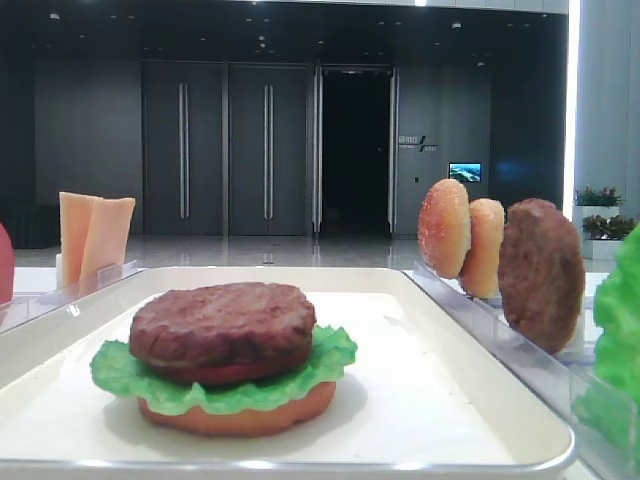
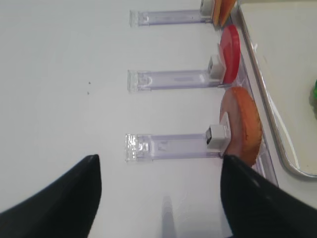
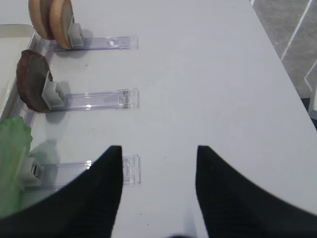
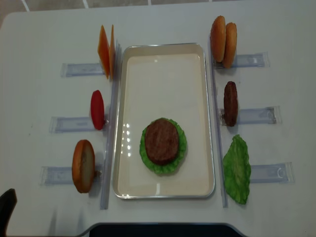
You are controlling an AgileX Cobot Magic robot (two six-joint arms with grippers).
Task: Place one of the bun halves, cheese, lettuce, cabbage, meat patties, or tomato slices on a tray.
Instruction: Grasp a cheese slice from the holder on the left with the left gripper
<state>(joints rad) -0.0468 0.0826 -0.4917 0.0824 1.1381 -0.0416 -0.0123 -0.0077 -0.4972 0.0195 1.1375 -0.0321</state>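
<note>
The white tray (image 4: pixel 163 59) holds a stack: a meat patty (image 4: pixel 161 141) on lettuce (image 4: pixel 180 148), with a red layer (image 1: pixel 230 375) and a bun half (image 1: pixel 240 415) beneath. Racked left of the tray are cheese slices (image 4: pixel 104 49), a tomato slice (image 4: pixel 97 109) and a bun half (image 4: pixel 83 165). On the right are two bun halves (image 4: pixel 223 34), a patty (image 4: pixel 230 102) and a lettuce leaf (image 4: pixel 237 169). My left gripper (image 2: pixel 159 158) is open over bare table beside the bun half (image 2: pixel 242 124). My right gripper (image 3: pixel 158 148) is open, holding nothing, near the lettuce (image 3: pixel 12 158).
Clear plastic racks (image 4: pixel 74 69) (image 4: pixel 256 114) stick out from both long sides of the tray across the white table (image 4: pixel 39 34). The table's right edge and grey floor (image 3: pixel 297 44) show in the right wrist view.
</note>
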